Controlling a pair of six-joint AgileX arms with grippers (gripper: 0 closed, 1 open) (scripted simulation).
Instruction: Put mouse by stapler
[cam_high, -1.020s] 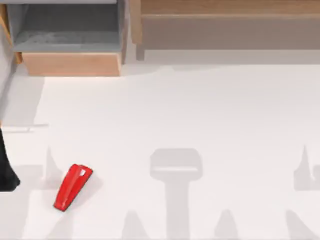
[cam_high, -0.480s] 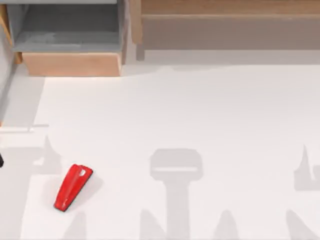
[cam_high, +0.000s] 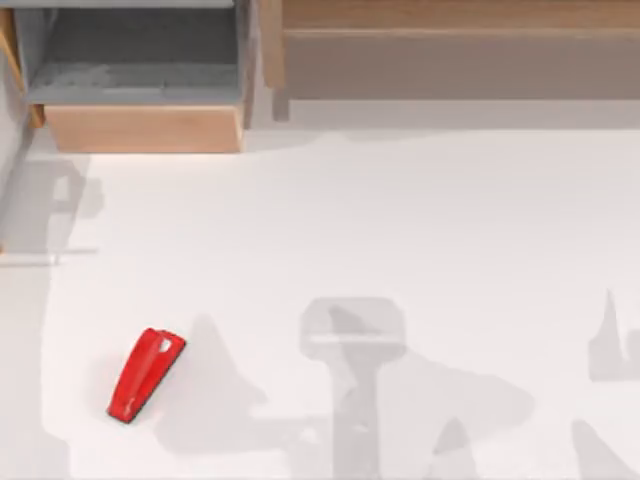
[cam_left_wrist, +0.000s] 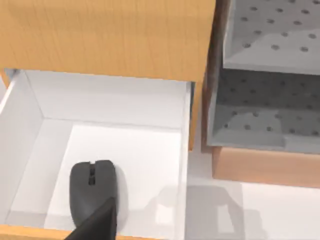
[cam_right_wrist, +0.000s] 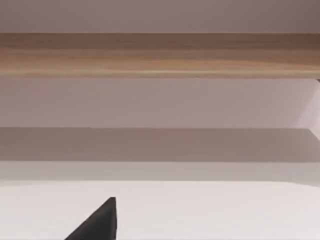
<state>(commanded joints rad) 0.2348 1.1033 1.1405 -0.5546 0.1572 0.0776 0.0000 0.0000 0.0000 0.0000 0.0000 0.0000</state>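
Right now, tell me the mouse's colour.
Dark grey-black; the mouse shows best in the left wrist view, inside the white drawer.

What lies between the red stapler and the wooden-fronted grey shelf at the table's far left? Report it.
Nothing. In the top view, the white table between the stapler and the wooden-fronted grey shelf is bare, crossed only by shadows.

The stapler (cam_high: 146, 375) looks like glossy red plastic on a smooth matt white tabletop (cam_high: 400, 230). The mouse (cam_left_wrist: 92, 192) is matt dark plastic inside a smooth white drawer (cam_left_wrist: 165, 105) fronted with grained wood.
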